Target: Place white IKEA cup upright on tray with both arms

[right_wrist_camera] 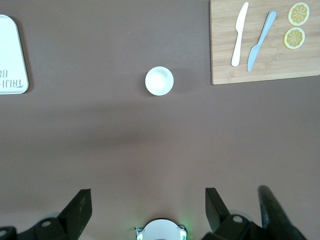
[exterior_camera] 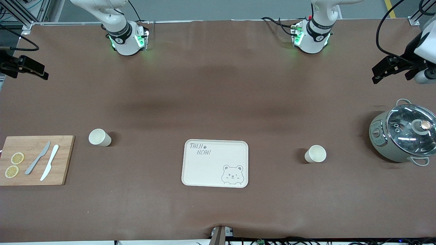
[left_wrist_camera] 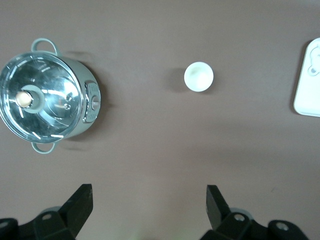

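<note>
We see two white cups (exterior_camera: 99,137) (exterior_camera: 315,153) standing upright on the brown counter (exterior_camera: 218,102), either side of the flat cream-white bear tray (exterior_camera: 215,163). Our left gripper (exterior_camera: 386,69) and right gripper (exterior_camera: 29,68) hang open over the counter's ends.

I read this as a robotics lab bench. Two arm bases (exterior_camera: 124,39) bolted along the top of the frame on a brown mat (exterior_camera: 218,102), aluminium framing (exterior_camera: 20,17) upper left, loose cables (exterior_camera: 306,241) along the bottom edge. Kitchen props only: cutting board (exterior_camera: 61,170), knives, lemon slices, cups, tray, pot (exterior_camera: 403,134).

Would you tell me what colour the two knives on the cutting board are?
One knife is white, the other grey; the right wrist view shows them best.
</note>
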